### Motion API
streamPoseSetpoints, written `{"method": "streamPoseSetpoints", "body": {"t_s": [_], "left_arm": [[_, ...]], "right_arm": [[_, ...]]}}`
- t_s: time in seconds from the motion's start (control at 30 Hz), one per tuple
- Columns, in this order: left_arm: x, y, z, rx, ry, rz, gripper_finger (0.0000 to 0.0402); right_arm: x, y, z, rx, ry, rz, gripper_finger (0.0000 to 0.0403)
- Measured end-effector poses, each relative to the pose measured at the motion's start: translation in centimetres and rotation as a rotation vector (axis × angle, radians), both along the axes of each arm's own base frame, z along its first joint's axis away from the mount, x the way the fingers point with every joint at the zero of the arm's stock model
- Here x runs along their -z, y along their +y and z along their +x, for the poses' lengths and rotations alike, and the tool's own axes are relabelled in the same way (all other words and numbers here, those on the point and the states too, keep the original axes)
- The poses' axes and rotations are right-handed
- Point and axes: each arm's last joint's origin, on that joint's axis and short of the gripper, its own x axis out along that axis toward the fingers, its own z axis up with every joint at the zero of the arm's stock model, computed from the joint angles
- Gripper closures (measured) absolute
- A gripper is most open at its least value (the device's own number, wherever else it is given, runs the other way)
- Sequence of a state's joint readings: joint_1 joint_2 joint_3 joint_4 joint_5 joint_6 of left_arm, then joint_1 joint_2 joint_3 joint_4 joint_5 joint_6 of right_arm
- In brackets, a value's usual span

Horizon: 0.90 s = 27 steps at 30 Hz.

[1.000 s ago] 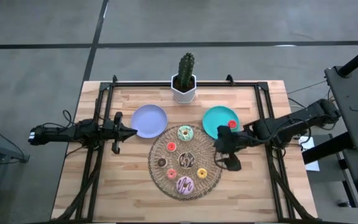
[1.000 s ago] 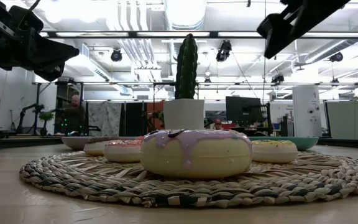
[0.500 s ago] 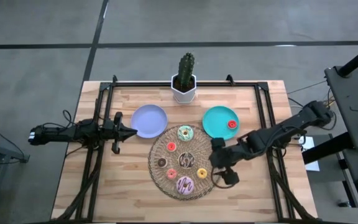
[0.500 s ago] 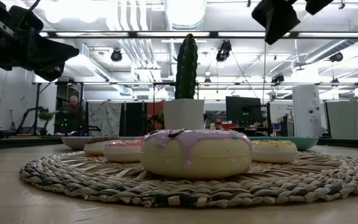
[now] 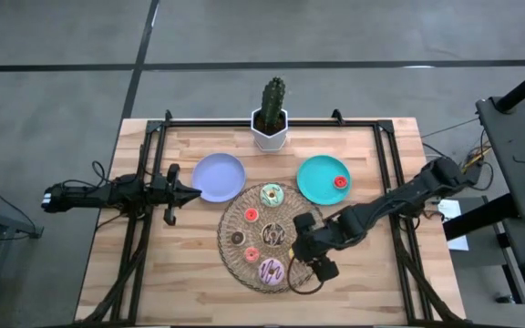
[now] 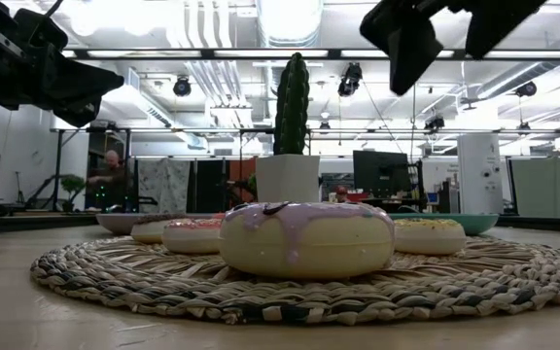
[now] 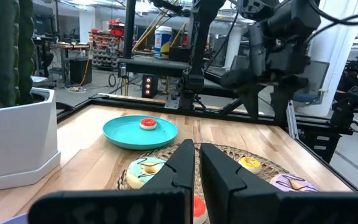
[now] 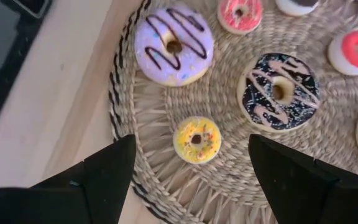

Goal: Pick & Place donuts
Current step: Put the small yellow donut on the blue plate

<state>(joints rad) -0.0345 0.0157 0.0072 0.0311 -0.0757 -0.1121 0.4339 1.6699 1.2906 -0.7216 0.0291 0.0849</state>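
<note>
The right gripper (image 5: 301,239) hangs above the right side of the woven wicker mat (image 5: 244,273), its fingers spread wide and empty. In the right wrist view the two dark fingers (image 8: 98,171) bracket the small yellow donut (image 8: 196,140), which lies on the mat directly below them.

Other donuts on the mat: the lavender-iced donut (image 5: 272,270) at the near edge, the dark chocolate donut (image 5: 273,234) at the centre, the white-green iced donut (image 5: 271,194) at the far edge, a small red donut (image 5: 251,214) at far left, and a small dark brown donut (image 5: 237,239) at left. One more small red donut (image 5: 339,181) lies on the teal plate (image 5: 315,179), right of the mat's far side.

The left gripper (image 5: 190,192) waits at the left edge of the lavender plate (image 5: 219,177), fingers fully closed, with nothing held. A potted cactus (image 5: 271,113) stands at the far edge of the table (image 5: 190,264).
</note>
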Motion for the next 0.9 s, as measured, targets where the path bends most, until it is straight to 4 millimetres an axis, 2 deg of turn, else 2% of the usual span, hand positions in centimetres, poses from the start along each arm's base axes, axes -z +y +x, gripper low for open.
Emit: {"method": "streamPoseSetpoints", "body": {"t_s": [0.4, 0.7, 0.9], "left_arm": [[0.0, 0.0, 0.0, 0.000, -0.001, 0.000, 0.0402], [0.0, 0.0, 0.0, 0.000, -0.001, 0.000, 0.0402], [0.0, 0.0, 0.0, 0.000, 0.000, 0.000, 0.0402]], "right_arm": [[2.7, -0.6, 1.5, -0.055, 0.072, -0.072, 0.0092], [5.3, -0.3, 2.0, -0.107, 0.153, -0.124, 0.0087], [6.2, -0.2, 2.3, -0.112, 0.172, -0.133, 0.0075]]}}
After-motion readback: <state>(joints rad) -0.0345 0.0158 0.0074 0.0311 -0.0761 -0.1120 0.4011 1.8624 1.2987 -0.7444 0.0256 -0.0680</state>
